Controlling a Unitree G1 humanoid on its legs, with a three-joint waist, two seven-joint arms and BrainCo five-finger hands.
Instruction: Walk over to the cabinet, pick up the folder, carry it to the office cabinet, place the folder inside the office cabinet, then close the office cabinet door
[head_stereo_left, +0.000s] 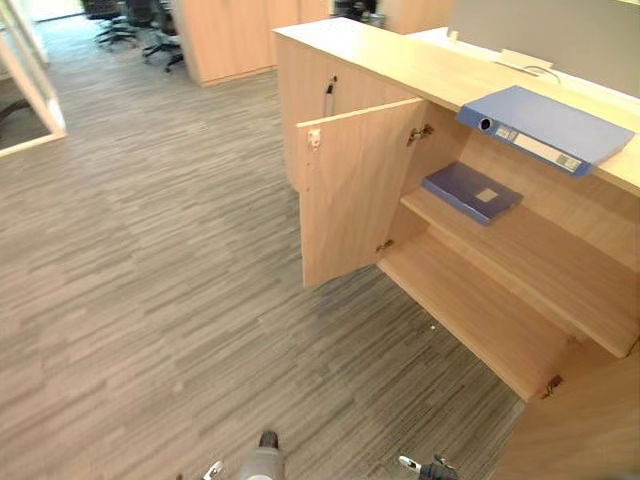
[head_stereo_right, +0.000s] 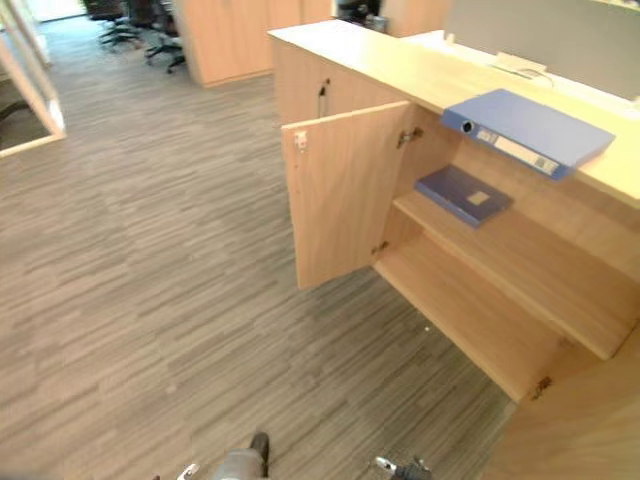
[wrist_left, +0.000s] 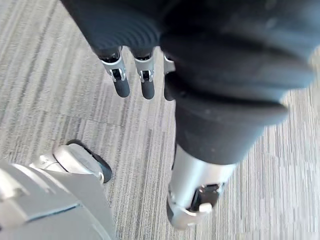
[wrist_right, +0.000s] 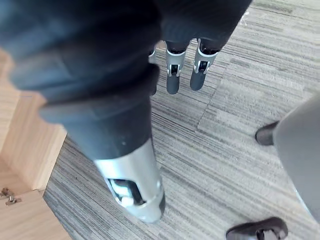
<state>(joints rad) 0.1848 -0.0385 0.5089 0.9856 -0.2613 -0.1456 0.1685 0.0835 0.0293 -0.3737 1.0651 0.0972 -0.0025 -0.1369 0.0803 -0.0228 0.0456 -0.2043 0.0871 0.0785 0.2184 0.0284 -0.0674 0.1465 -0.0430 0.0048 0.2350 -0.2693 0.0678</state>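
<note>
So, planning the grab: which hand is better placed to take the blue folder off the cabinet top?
Right, probably. The folder and cabinet lie to the robot's right, and the right hand hangs open beside the cabinet's wood; the left hand hangs open over carpet, farther away.

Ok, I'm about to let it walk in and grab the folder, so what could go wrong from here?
1. The blue binder overhangs the front edge of the cabinet top; a clumsy grasp may tip it to the floor.
2. The open left door juts into the approach, so an arm may bump it.
3. A darker folder already lies on the upper shelf; the binder may land on it, or the two may be confused.
</note>
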